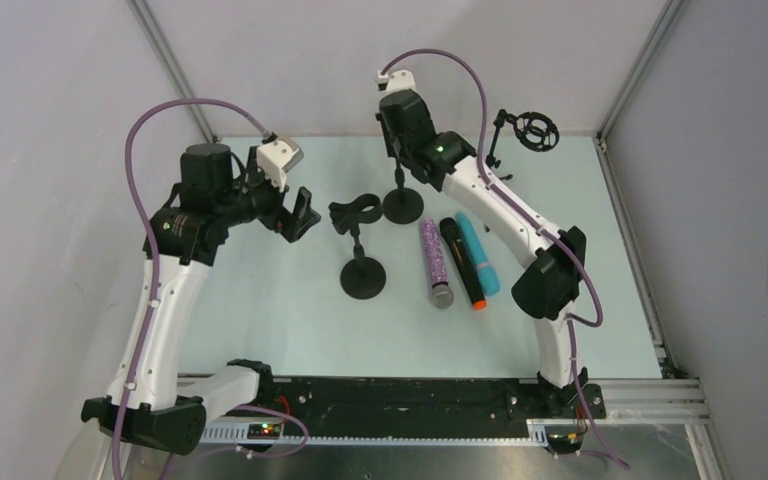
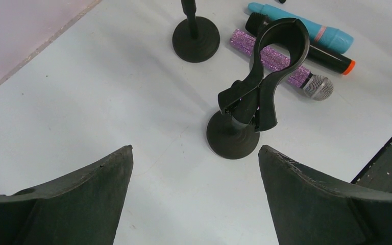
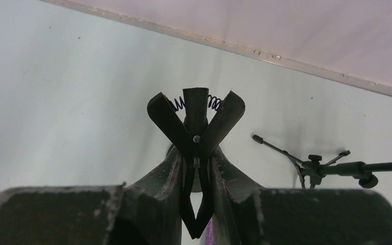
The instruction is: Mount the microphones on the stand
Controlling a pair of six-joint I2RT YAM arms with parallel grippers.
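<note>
The right gripper is clenched on the jaws of the spring clip atop the far stand. The left gripper hangs released, facing the near stand. The purple microphone, black microphone and teal microphone lie side by side on the table, right of both stands. They look rigid, light and smooth, and likely to roll. Grip mid-barrel, clear of the mesh head.

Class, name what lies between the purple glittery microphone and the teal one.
The black, orange-ended microphone lies between the purple microphone and teal microphone, seen in the top view.
</note>
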